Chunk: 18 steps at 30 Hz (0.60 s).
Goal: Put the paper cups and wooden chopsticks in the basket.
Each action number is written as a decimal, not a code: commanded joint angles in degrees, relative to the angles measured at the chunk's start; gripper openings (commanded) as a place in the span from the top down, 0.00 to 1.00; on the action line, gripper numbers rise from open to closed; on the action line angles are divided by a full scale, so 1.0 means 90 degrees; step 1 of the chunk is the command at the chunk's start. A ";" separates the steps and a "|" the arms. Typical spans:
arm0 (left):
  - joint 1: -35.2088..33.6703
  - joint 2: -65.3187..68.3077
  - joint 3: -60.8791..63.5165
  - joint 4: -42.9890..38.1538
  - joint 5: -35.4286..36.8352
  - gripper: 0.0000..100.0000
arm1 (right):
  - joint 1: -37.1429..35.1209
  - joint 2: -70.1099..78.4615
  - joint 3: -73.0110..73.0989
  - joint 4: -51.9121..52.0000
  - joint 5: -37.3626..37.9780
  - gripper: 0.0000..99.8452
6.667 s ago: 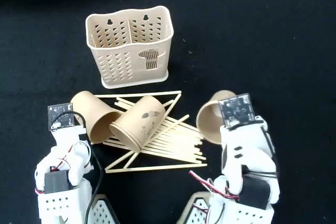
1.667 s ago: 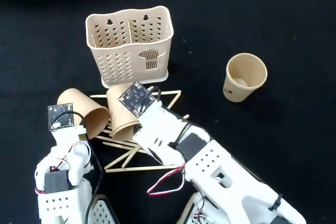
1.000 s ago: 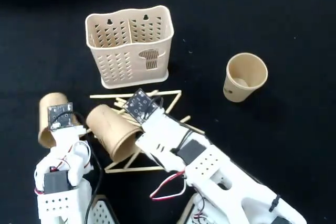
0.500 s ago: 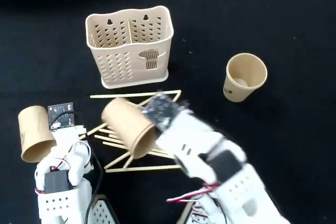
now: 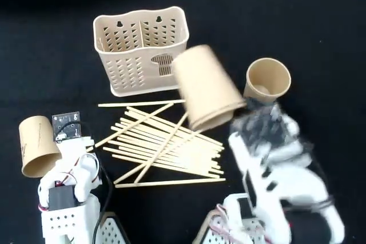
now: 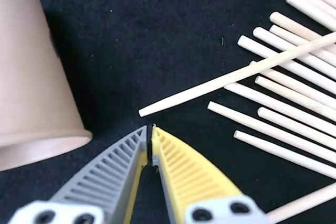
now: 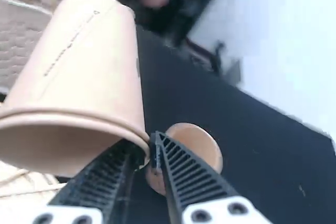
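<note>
left arm (image 5: 64,182): yours sits folded low at the near left.
left gripper (image 6: 150,132): fingers pressed together, tips touching, holding nothing.
right arm (image 5: 275,161): yours stands raised, wrist tilted upward.
right gripper (image 7: 153,148): fingers pinched on the rim of a paper cup (image 7: 79,93).

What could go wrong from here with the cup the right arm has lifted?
1. The right gripper pinches the held cup by its rim alone, tilted; it may slip and drop onto the chopsticks.
2. The basket is split by a divider; the held cup may catch on it.
3. The upright cup stands close by the arm and could get knocked.
</note>
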 commanded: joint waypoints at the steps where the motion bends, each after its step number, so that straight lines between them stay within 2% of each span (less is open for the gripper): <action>1: 0.0034 -0.0020 0.0103 -0.0088 0.0039 0.97 | 0.0947 0.1275 -0.1079 0.0156 -0.0322 0.99; 10: 0.0034 -0.0020 0.0103 -0.0088 0.0039 0.97 | 0.1915 0.5260 -0.4713 0.2393 -0.0430 0.99; 14: 0.0044 -0.0020 0.0103 -0.0088 0.0039 0.97 | 0.2325 0.6403 -0.6081 0.2530 -0.0430 0.99; 18: 0.0044 -0.0020 0.0103 -0.0088 0.0039 0.97 | 0.2462 0.6930 -0.6374 0.2530 -0.0381 0.99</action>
